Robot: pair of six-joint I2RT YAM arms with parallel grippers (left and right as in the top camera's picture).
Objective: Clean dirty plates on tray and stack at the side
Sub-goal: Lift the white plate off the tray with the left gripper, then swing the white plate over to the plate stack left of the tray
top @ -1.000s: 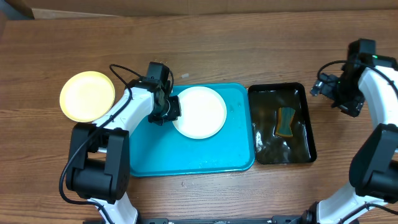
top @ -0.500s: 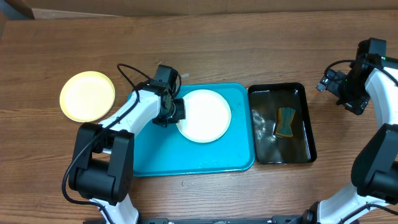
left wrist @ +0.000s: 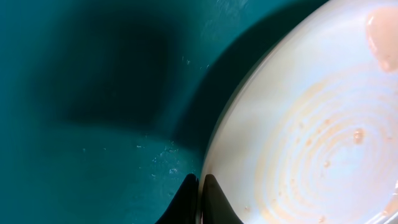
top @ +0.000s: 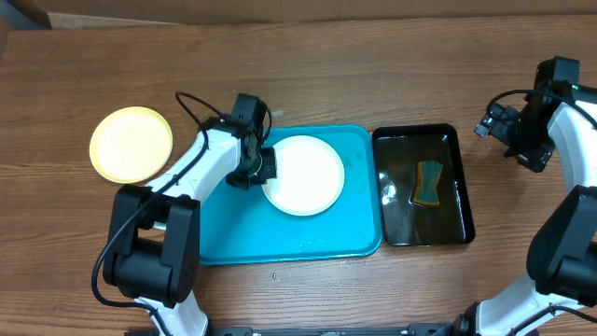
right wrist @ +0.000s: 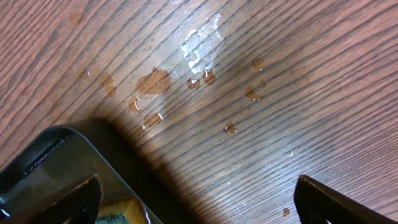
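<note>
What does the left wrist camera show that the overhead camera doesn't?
Only the left wrist view: the left hand pinched shut on the white plate's rim, with faint orange residue rings and a smear on the plate. Only the overhead: the yellow plate on the table, the black tub holding a sponge, and the right hand beside it. Both: the white plate on the blue tray, left hand at its edge.

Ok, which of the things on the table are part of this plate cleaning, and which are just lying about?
Job: white plate, rim pinched by left gripper; yellow-green plate; turquoise tray; likely black tub with sponge.
Lying about: water drops on the table.
</note>
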